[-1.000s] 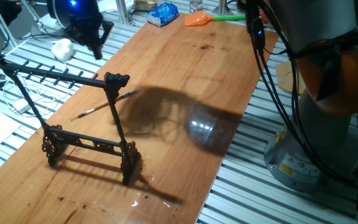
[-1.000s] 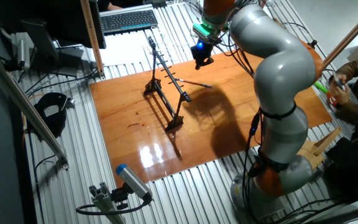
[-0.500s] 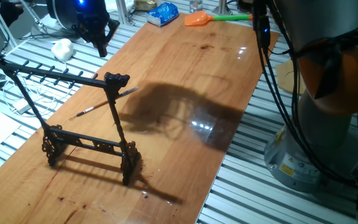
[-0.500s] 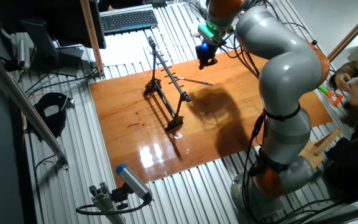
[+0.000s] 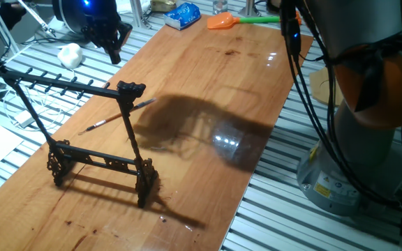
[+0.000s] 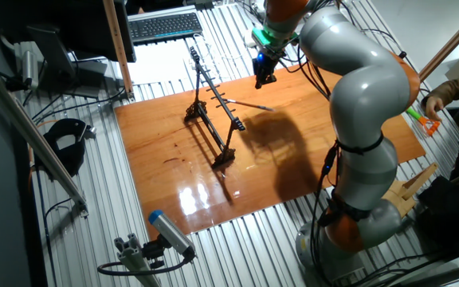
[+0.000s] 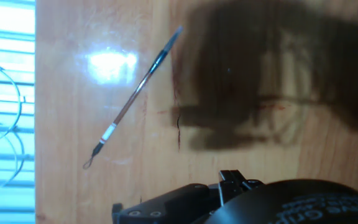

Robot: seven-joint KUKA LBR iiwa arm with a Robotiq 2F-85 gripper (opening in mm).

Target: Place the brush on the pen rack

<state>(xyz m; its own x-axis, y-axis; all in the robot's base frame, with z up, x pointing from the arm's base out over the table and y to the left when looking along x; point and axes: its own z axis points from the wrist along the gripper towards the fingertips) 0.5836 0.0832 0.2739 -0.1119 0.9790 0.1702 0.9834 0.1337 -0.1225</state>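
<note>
The brush (image 5: 114, 117) lies flat on the wooden table, its shaft passing behind the pen rack's right upright. It also shows in the other fixed view (image 6: 250, 104) and runs diagonally through the hand view (image 7: 132, 99). The black pen rack (image 5: 61, 85) stands upright on the near left of the table, its pegged top bar bare; it shows in the other fixed view too (image 6: 212, 102). My gripper (image 5: 114, 43) hovers above the table's far left edge, beyond the brush and well above it (image 6: 263, 73). Its fingers are shut and hold nothing.
An orange scoop with a green handle (image 5: 223, 21) and a blue packet (image 5: 183, 14) lie at the table's far end. A white lump (image 5: 69, 54) sits off the left edge. A keyboard (image 6: 166, 25) lies behind the rack. A person's hand (image 6: 445, 88) is at the right.
My gripper has shifted slightly toward the table's far end, then stayed still. The person's hand at the right has moved. The brush and rack have not moved.
</note>
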